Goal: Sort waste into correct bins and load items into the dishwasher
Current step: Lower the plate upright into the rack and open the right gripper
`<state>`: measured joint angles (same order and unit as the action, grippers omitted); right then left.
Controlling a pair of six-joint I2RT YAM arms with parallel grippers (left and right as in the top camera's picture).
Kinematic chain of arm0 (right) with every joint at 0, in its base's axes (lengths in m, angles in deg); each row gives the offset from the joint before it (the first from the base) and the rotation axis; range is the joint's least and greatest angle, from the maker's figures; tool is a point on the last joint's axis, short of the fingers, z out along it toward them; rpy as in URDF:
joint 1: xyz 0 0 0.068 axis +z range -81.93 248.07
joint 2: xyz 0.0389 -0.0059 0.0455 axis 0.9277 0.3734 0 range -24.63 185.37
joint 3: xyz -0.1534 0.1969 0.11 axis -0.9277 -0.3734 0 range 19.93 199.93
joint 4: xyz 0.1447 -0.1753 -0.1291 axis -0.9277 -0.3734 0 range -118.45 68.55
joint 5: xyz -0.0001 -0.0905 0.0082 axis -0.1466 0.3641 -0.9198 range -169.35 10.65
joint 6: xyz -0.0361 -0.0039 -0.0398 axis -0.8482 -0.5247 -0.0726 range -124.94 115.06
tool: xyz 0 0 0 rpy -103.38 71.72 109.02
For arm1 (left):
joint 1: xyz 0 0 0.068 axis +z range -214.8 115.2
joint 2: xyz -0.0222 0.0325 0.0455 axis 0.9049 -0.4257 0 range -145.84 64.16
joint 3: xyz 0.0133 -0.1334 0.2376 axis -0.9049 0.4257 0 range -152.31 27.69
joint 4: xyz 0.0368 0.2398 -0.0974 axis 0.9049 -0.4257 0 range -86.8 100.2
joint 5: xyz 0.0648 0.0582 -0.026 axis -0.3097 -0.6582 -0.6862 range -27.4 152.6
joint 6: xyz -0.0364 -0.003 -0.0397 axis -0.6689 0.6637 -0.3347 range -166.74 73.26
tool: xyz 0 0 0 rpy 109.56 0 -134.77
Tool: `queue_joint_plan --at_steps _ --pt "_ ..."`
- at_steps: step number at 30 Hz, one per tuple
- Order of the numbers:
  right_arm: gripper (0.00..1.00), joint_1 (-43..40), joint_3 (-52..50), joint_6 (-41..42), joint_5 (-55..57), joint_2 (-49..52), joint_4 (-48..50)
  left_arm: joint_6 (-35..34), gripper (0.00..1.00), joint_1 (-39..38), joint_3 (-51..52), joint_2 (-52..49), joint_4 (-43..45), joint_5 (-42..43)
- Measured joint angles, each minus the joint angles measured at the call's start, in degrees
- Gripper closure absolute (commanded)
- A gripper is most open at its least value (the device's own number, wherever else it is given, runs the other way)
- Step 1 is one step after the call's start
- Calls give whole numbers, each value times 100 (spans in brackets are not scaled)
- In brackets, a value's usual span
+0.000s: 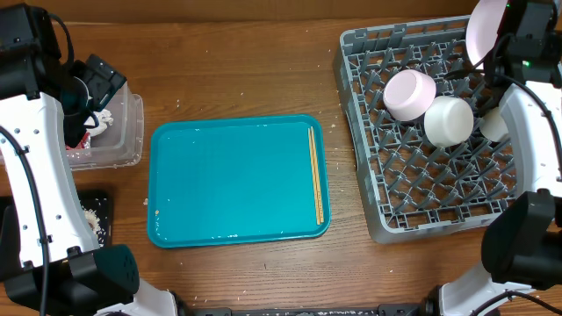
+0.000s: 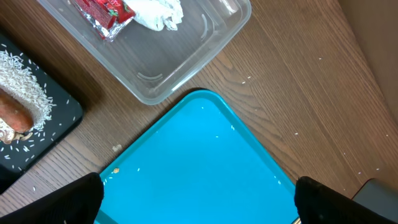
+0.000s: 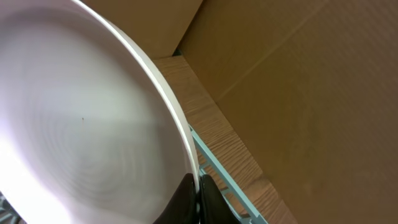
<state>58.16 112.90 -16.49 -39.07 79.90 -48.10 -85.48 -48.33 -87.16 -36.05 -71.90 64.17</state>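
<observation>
Clamping plate [image 3: 93,143] rim in my right gripper [image 3: 194,196] above rack [image 1: 413,189]; other dishes [image 1: 450,120] racked. Napkin [image 2: 158,12], wrapper [image 2: 102,12] in tub [image 2: 168,68]; carrot [image 2: 15,112], rice [image 2: 25,74] on black tray [image 2: 59,127]. Left gripper [image 2: 199,208] spread, empty; chopsticks [image 1: 315,175] lie on teal tray [image 1: 228,184], unloaded.

One teal tray [image 1: 237,180], one black tray [image 2: 57,124], one tub [image 2: 180,59], one rack [image 1: 421,204], two chopsticks [image 1: 317,175], one plate [image 3: 74,137], three other white dishes [image 1: 409,94], one wrapper [image 2: 102,12], one napkin [image 2: 158,12], one carrot [image 2: 15,113], one rice pile [image 2: 25,81].

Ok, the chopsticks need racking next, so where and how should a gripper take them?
Grip the chopsticks mid-length, coming straight down, fingers closing across the pair. They lie flat and together beside the right rim of the teal tray, so a sideways approach would probably catch that rim.
</observation>
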Motion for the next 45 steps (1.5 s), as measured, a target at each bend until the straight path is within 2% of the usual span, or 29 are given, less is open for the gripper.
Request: queue_joint_plan --at_steps 36,39,42,45 --pt "94 -17 -278 -492 66 205 269 0 0 0 0 0 0 0" --pt "83 -17 -278 -485 68 205 280 0 0 2 0 0 0 0" --pt "55 -15 -278 -472 83 205 302 0 0 0 0 0 0 0" --pt "43 31 -278 -446 168 205 317 0 0 0 0 0 0 0"
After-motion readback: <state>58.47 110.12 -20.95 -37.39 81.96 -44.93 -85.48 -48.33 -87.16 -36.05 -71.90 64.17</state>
